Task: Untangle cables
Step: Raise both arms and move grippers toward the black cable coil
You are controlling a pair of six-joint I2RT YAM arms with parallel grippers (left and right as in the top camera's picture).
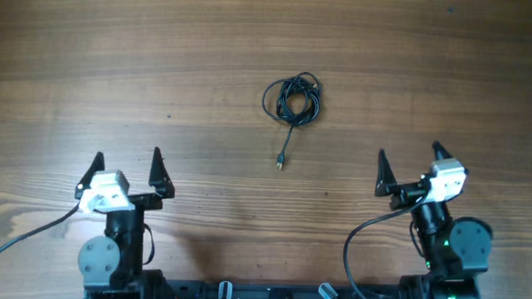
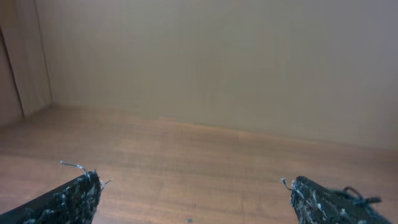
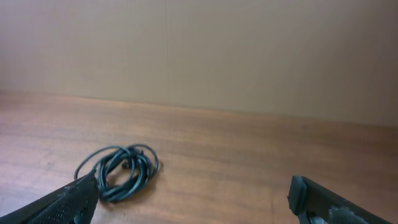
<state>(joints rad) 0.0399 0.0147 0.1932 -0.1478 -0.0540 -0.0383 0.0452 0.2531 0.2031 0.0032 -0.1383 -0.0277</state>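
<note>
The cables [image 1: 293, 99] lie as one small black coiled bundle on the wooden table, past its middle, with a single tail running toward me and ending in a small plug [image 1: 281, 162]. My left gripper [image 1: 127, 155] moves open above the table at the near left, well away from the bundle. My right gripper [image 1: 409, 150] moves open at the near right, also apart from it. In the right wrist view the cables [image 3: 124, 169] sit ahead and to the left, just beyond the left fingertip, and the right gripper [image 3: 193, 186] holds nothing. The left gripper [image 2: 194, 185] is also empty, over bare wood.
The wooden table [image 1: 118, 56] ends at a plain wall [image 3: 249, 56] behind the cables. Both arm bases and their thick black wires [image 1: 360, 242] sit along the near edge.
</note>
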